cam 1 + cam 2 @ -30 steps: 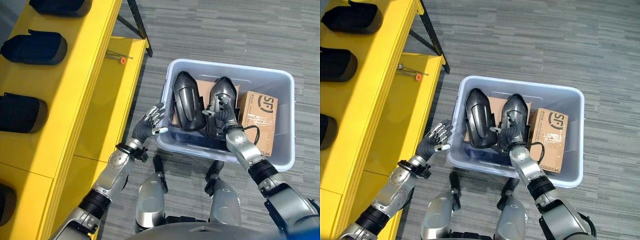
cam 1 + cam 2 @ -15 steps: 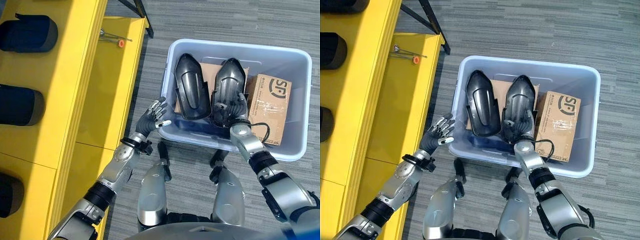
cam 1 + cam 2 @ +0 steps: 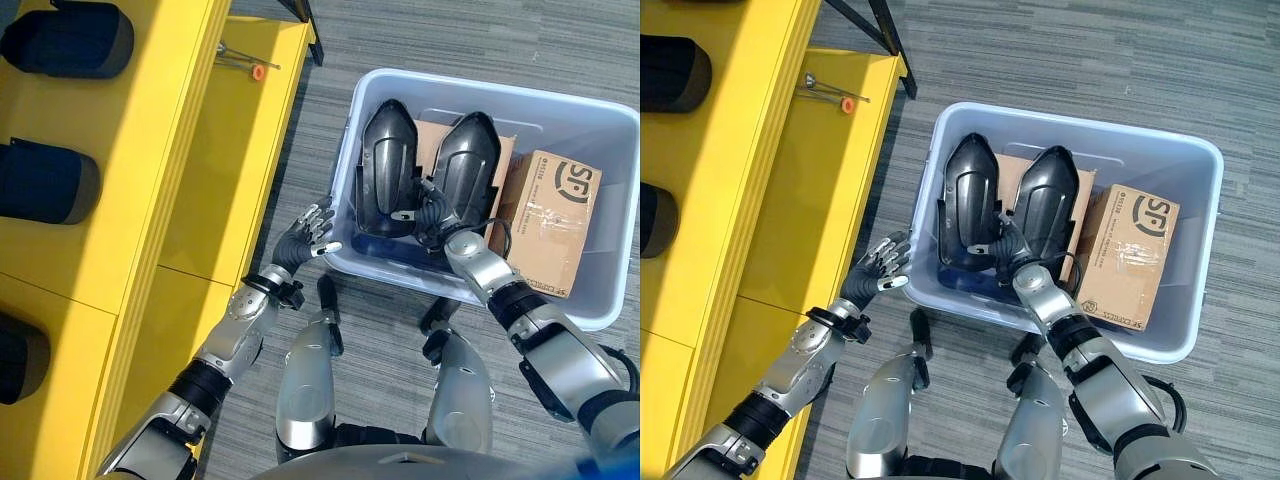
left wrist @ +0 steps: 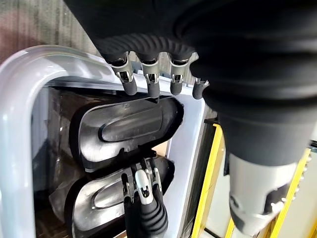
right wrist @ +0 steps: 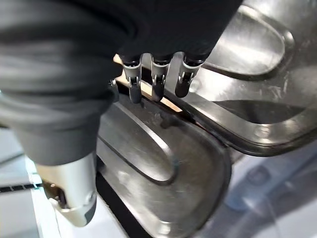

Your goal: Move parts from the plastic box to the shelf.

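Observation:
A pale blue plastic box (image 3: 480, 95) on the floor holds two black shell-shaped parts side by side, the left part (image 3: 387, 160) and the right part (image 3: 470, 160). My right hand (image 3: 432, 215) is inside the box, open. Its straight fingers (image 5: 156, 74) point at the seam where the two parts meet, with the thumb held apart. My left hand (image 3: 305, 232) is open outside the box, its fingers (image 4: 148, 84) spread at the near left corner of the rim (image 4: 20, 99). The yellow shelf (image 3: 150, 150) stands to the left.
Cardboard lies under the parts, and a brown cardboard carton (image 3: 548, 220) leans in the box's right side. Dark rounded parts (image 3: 45, 180) sit on the shelf's upper level. A thin tool with an orange tip (image 3: 245, 65) lies on the lower level. Grey carpet surrounds the box.
The camera has shifted. My right hand has slid from the right black part's near end leftwards to the gap between the two parts. The left hand stays by the box's corner.

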Motion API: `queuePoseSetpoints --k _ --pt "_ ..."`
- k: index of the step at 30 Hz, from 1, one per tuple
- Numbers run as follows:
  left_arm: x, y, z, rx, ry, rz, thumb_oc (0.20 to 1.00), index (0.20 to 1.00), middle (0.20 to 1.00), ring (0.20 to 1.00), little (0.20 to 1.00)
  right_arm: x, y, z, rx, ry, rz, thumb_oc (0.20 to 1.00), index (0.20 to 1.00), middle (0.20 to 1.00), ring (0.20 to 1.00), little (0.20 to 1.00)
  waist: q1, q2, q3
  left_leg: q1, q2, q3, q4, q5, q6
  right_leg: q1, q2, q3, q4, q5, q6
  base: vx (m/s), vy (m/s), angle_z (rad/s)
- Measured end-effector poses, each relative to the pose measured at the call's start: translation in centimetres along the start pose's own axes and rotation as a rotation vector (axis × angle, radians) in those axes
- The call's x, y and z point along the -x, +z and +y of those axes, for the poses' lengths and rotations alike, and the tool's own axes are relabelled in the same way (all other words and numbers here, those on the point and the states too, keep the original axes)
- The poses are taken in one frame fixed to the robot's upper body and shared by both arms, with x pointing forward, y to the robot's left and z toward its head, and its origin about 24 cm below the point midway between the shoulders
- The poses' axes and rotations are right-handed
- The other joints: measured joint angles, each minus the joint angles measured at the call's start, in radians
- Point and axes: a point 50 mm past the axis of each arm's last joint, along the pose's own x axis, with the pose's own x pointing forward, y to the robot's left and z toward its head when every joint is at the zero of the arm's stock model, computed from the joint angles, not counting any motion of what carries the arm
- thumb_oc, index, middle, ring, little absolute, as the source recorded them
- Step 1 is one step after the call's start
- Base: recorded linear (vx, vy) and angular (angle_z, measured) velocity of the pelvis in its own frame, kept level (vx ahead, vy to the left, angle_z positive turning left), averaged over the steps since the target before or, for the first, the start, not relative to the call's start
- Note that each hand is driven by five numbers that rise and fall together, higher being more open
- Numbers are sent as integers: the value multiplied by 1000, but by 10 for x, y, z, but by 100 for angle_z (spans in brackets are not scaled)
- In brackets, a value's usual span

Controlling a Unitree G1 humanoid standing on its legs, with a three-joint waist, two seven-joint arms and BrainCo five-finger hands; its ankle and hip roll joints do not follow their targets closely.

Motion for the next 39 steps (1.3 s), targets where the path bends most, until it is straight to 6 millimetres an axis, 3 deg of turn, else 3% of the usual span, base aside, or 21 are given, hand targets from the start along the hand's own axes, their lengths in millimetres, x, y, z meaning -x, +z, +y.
queuePoseSetpoints --k 7,14,22,25,28,29,34,39 --pt "4 -4 0 5 -8 16 1000 1000 1000 1000 1000 -2 1 -2 19 22 2 1000 1000 1000 1000 1000 0 4 1 -11 0 -7 0 7 0 -17 -10 -7 30 -15 -5 -7 -11 2" --pt "4 -6 -1 8 -28 20 1000 1000 1000 1000 1000 -1 7 -7 289 -59 -79 1000 1000 1000 1000 1000 -3 16 5 -27 1 -6 -1 14 -1 -42 -11 -4 44 -18 -11 -9 -7 0" --pt "7 -10 1 10 -15 32 1000 1000 1000 1000 1000 8 48 -14 360 -53 -315 1000 1000 1000 1000 1000 -16 16 5 -22 2 0 -2 15 -1 -42 -8 2 44 -18 -11 0 -2 -1" --pt "9 -11 1 12 -12 35 1000 1000 1000 1000 1000 19 76 -3 358 33 -458 1000 1000 1000 1000 1000 -27 17 5 -15 7 6 -3 15 -2 -41 -3 7 44 -17 -12 -1 -5 -7" --pt "9 -12 0 12 -15 37 1000 1000 1000 1000 1000 45 117 42 331 230 -690 1000 1000 1000 1000 1000 -26 17 5 4 14 14 -5 16 -3 -32 4 14 48 -21 -17 0 6 -8" --pt "9 -13 -1 12 -19 40 1000 1000 1000 1000 1000 49 121 52 317 262 -712 1000 1000 1000 1000 1000 -25 17 5 12 13 17 -6 16 -3 -27 3 18 48 -21 -17 -8 15 -4" --pt "10 -19 -8 14 -42 64 1000 1000 1000 1000 1000 51 123 62 363 262 -708 1000 1000 1000 1000 1000 -23 17 5 13 9 20 -7 17 -2 -29 1 27 46 -19 -16 -1 3 -1" --pt "10 -21 -10 12 -27 72 1000 1000 1000 1000 1000 43 112 46 409 133 -657 1000 1000 1000 1000 1000 -33 17 5 14 9 29 -17 24 -3 -40 2 30 47 -15 -17 -10 15 -5"
